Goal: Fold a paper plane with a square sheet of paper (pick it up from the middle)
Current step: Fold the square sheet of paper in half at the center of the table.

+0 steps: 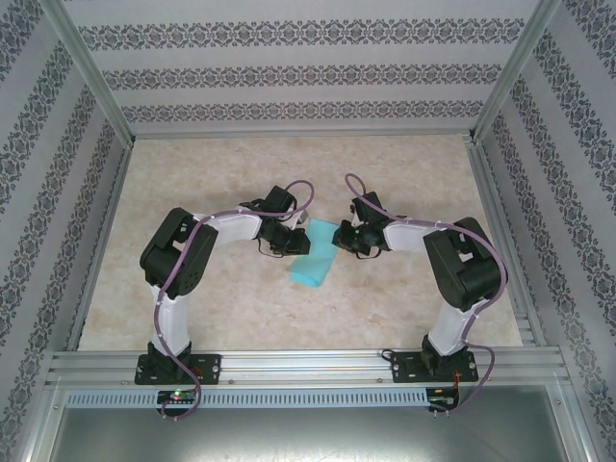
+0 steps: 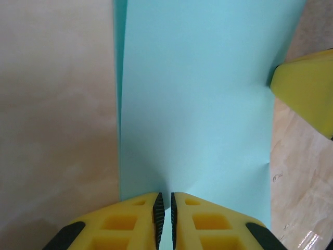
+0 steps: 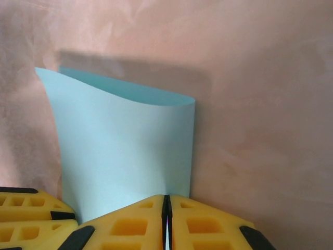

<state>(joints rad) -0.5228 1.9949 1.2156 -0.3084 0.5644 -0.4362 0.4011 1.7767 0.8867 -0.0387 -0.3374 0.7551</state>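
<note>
centrally in the top view, the turquoise square sheet of paper [image 1: 314,265], folded over on itself, sits on the marbled worktop [image 1: 192,173] between the left end effector [image 1: 293,247] and right end effector [image 1: 340,240], each closed narrowly, pinching an edge of it

Robot test cell, lab-type bench rig rather than any lived-in room. Marble-patterned table [image 1: 241,164] boxed in on 3 sides by panels [image 1: 289,77] papered in striped floral print. Bare aluminium profile posts [image 1: 87,67] at the corners; slotted aluminium rail [image 1: 298,361] along the near edge. 2 arms [image 1: 178,258] [image 1: 462,265] bolted to that rail side by side, purple cables [image 1: 306,189] looped along both.
</note>
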